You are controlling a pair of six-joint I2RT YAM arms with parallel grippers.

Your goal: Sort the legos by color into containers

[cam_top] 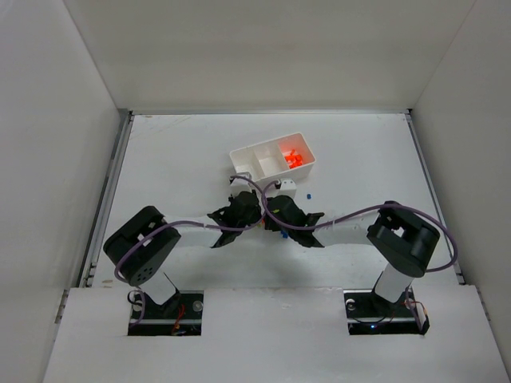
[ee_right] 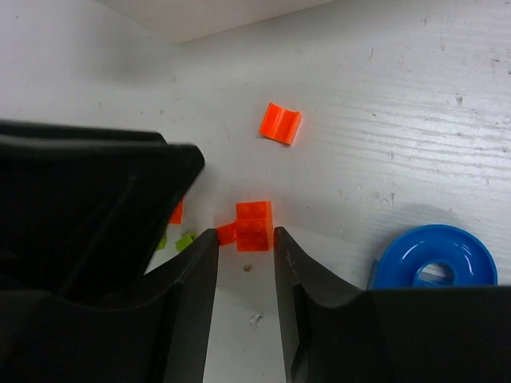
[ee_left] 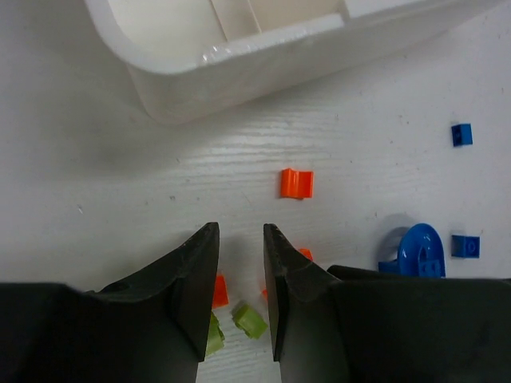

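My right gripper (ee_right: 246, 231) has open fingers (ee_right: 196, 287) either side of the orange brick (ee_right: 254, 226), so I'd drop lower, squeeze softly, and miss the open left gripper (ee_left: 240, 227).

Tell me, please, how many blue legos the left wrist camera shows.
3: a small brick upper right, second brick lower right, rounded piece left of it; the left claw may hide more.
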